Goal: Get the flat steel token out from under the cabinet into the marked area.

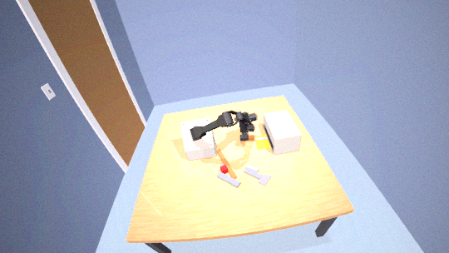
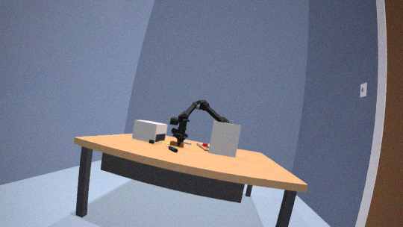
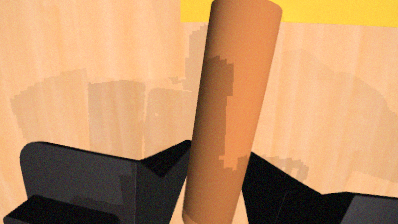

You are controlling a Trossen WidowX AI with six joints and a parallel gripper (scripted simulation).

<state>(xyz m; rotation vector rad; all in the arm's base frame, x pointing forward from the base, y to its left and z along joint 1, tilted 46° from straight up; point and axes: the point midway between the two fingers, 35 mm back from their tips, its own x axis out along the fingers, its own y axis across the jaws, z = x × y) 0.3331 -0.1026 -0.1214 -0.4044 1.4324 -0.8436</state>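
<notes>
Nearest, our pincer grips an orange-brown handle. Beyond its fingertips, we see the yellow marked area, then the white cabinet. We cannot see the token; by the task it lies under the cabinet, so we judge that the handle's long axis, aimed roughly cabinetward, governs the reach.

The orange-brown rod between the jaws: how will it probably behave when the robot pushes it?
The orange-brown rod is probably stiff, as it looks straight and thick in the wrist view. It may turn or slip a little under a sideways push, because its side looks round. If released, it might roll, for the same reason.
</notes>
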